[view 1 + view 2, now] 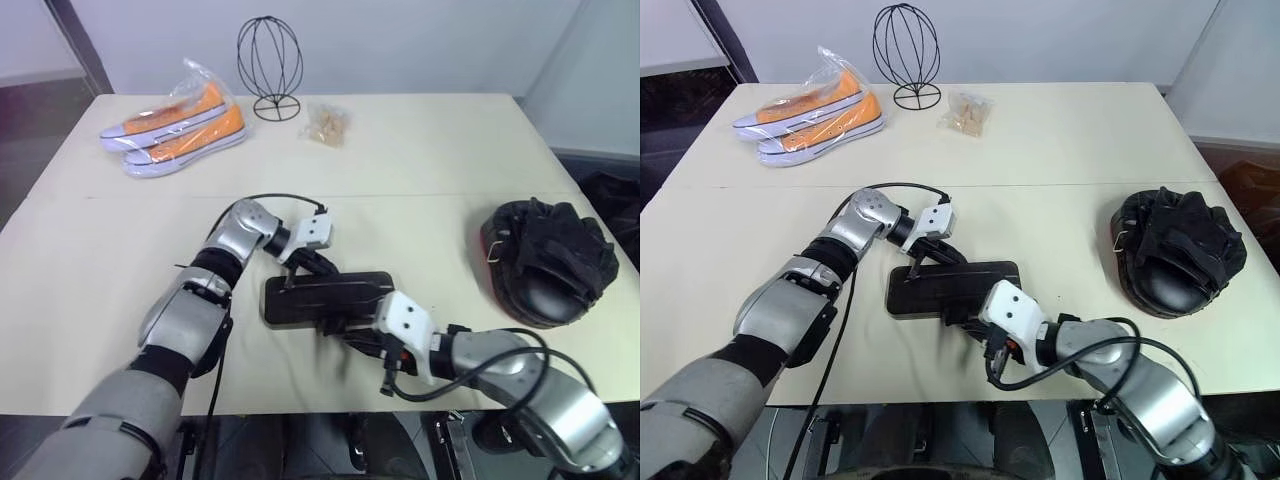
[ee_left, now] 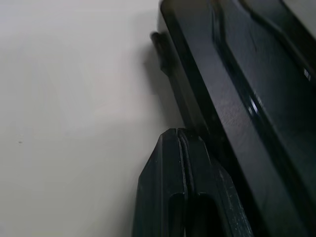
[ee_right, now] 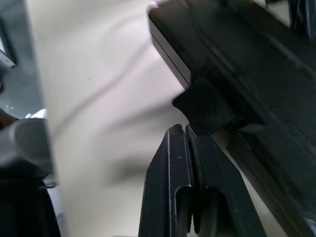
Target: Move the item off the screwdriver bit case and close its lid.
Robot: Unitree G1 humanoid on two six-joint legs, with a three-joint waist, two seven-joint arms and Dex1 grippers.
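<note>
Screwdriver bit case (image 1: 325,297) sits near the table's (image 1: 90,250) front edge, dead centre, lying flat and dark, and from here it looks closed or very nearly so, though I can't make out the lid apart from the base, nor whether the latch has caught. Right gripper (image 1: 968,318) is down at the case's six o'clock edge, fingers pressed together with nothing between them, tips against the front rim by the small black tab seen from the wrist. Left gripper (image 1: 318,264) is at the case's twelve o'clock edge, jaws also pressed together and empty, its tips hard by the back rim; whether they actually touch is tough to call. Out at three o'clock, well apart from the case, the black padded mitt (image 1: 548,260) rests on the table, so moving the item off looks done. What's left, I'd judge, is pressing the lid fully home. Farther back at eleven o'clock, orange sneakers (image 1: 172,125) in a bag; at twelve, a wire head stand (image 1: 270,65) and a small packet (image 1: 327,124).
</note>
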